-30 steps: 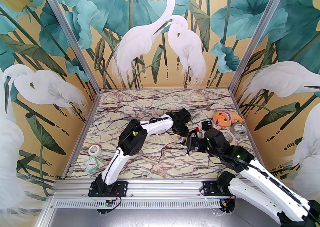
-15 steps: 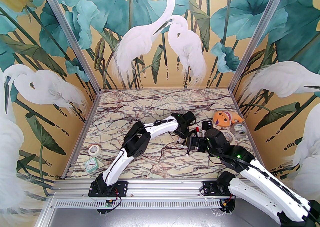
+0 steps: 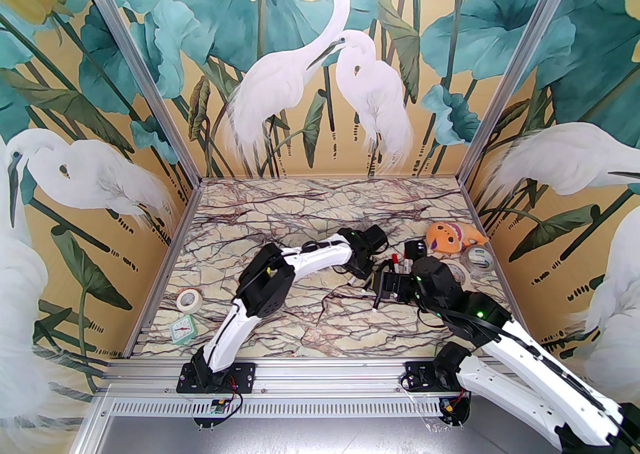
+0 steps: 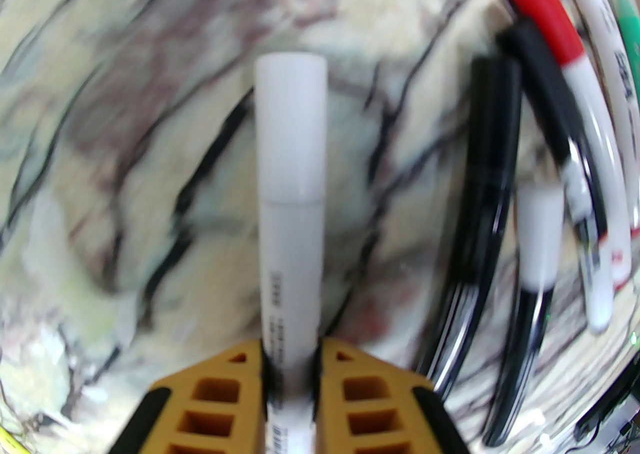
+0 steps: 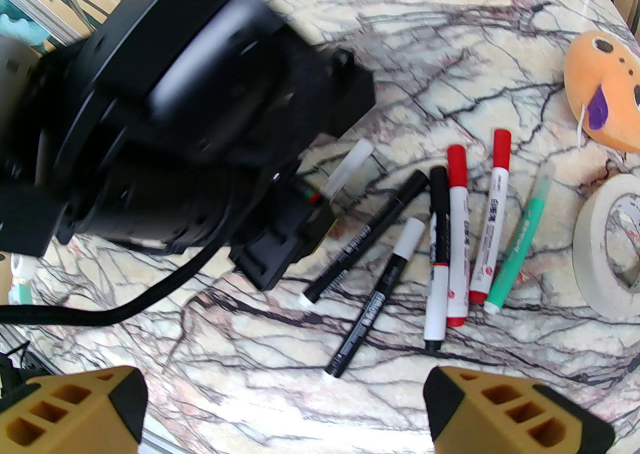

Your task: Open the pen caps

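My left gripper (image 4: pixel 290 359) is shut on the barrel of a white pen (image 4: pixel 292 262). The pen's white cap (image 4: pixel 290 126) points away from the fingers, low over the marble. In the right wrist view this same gripper (image 5: pixel 305 206) holds the pen with the white cap (image 5: pixel 356 156) sticking out. Beside it lie several capped pens: two with red caps (image 5: pixel 456 166), two with black caps (image 5: pixel 439 186), one black pen with a white cap (image 5: pixel 411 237) and a green pen (image 5: pixel 520 237). My right gripper (image 5: pixel 285 392) hangs open just in front of them, with nothing between its fingers.
An orange fish toy (image 3: pixel 452 238) and two tape rolls (image 3: pixel 477 258) sit at the right behind the pens. Another tape roll (image 3: pixel 189 300) and a small green clock (image 3: pixel 181 329) lie at the near left. The two wrists are close together mid-table.
My left gripper has closed on the white pen. Its wrist swung right, then back a little to the left, and the pen shifted left with it. The right arm has barely moved.
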Controlling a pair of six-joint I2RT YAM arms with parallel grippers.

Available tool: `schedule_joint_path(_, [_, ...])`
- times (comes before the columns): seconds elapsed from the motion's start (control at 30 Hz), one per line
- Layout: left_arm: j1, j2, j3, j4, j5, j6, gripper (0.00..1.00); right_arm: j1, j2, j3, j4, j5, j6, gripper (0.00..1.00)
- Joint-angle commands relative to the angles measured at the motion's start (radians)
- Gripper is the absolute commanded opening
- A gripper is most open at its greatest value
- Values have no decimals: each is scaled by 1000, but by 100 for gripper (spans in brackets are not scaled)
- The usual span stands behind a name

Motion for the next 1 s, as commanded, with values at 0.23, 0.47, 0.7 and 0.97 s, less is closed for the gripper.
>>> schedule_joint_path(0.23, [52, -539, -582, 461, 230, -87, 18, -49, -16, -61, 305, -218, 171, 79])
schedule_joint_path(0.47, [80, -778, -854, 641, 371, -82, 19, -85, 100, -70, 481, -341, 237, 64])
schedule_joint_path(0.7, [114, -904, -972, 713, 464, -111, 18, -72, 257, -29, 546, -349, 238, 57])
schedule_joint_path(0.97, [120, -933, -1001, 719, 520, -120, 19, -31, 395, 28, 602, -327, 234, 55])
